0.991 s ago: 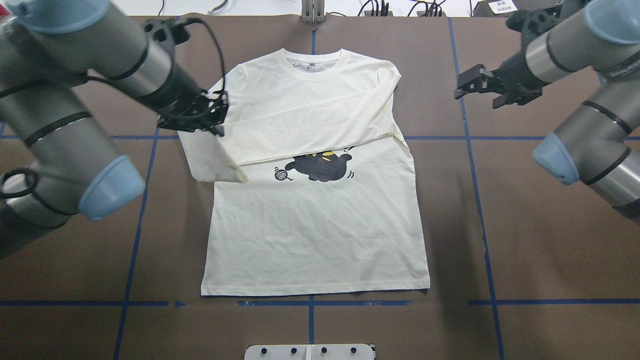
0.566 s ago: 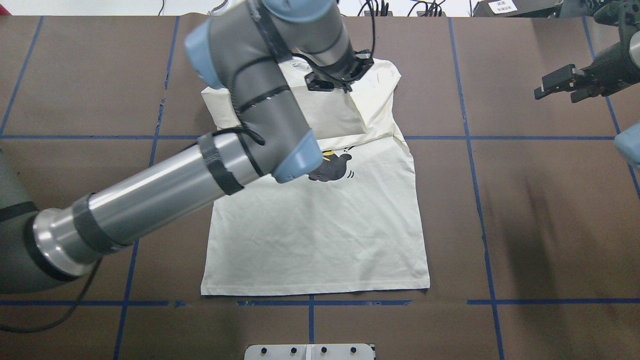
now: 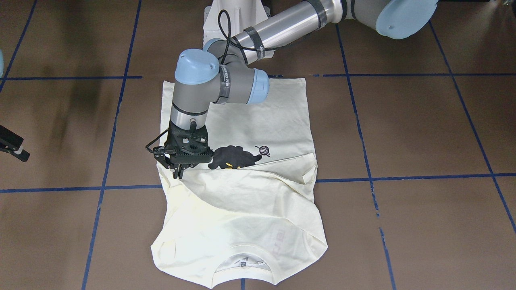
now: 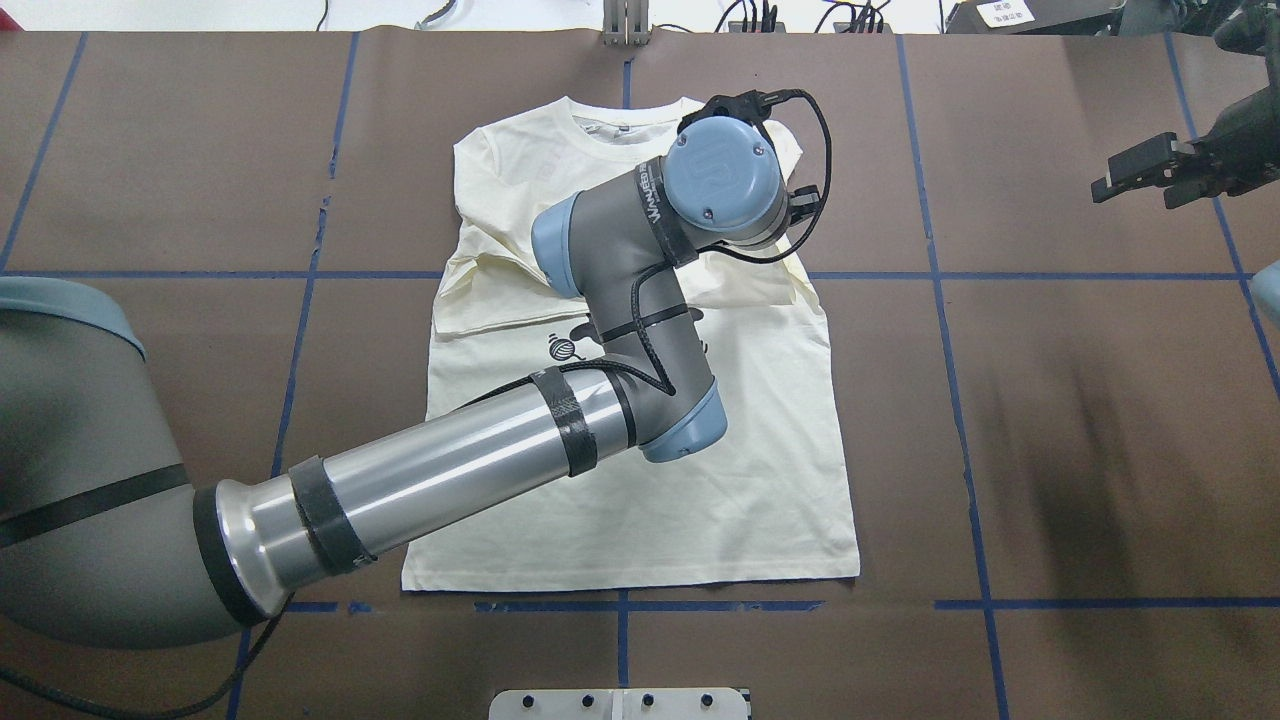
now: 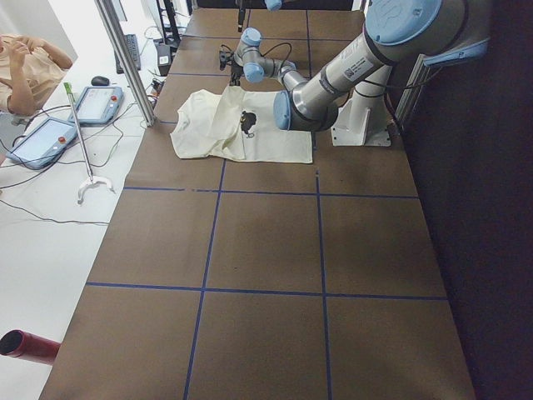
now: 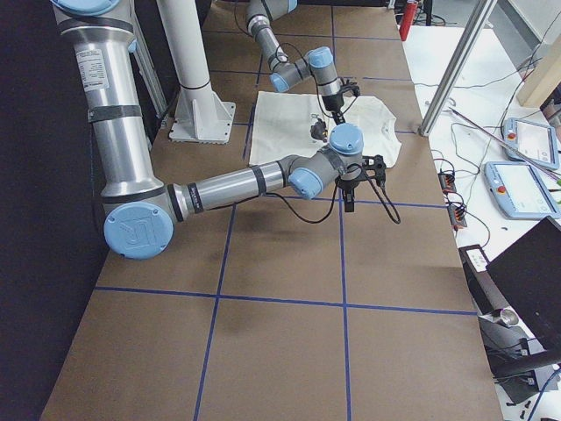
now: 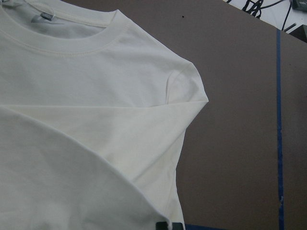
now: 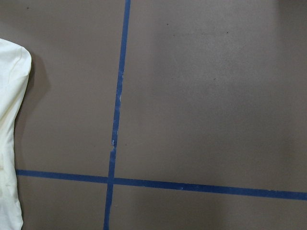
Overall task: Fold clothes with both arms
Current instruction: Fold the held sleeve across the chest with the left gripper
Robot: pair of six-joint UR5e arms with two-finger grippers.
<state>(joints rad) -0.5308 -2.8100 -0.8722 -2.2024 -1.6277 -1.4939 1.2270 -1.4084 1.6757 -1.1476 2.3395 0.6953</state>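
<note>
The cream T-shirt [image 4: 640, 520] lies flat on the brown table, collar away from the robot, with the black cat graphic [image 3: 231, 159] and the yarn ball [image 4: 562, 349] partly showing. One long sleeve is folded across the chest. My left arm [image 4: 720, 180] reaches over the shirt. Its gripper [image 3: 177, 174] is above the cloth near the shirt's right edge, fingers starting to let go of the sleeve. In the left wrist view the shirt fills the left and lower part of the frame. My right gripper [image 4: 1135, 178] hangs open over bare table, far right of the shirt.
Blue tape lines [image 4: 940, 300] divide the brown table into squares. The white pedestal base [image 3: 234, 16] stands behind the shirt's hem. A white bracket [image 4: 620, 703] sits at the near table edge. A person [image 5: 29, 62] and teach pendants [image 6: 526, 140] are beyond the table's ends.
My left arm has swung across the shirt from its left side, carrying the sleeve over the chest and down near the right edge. The right gripper has drawn back to the right.
</note>
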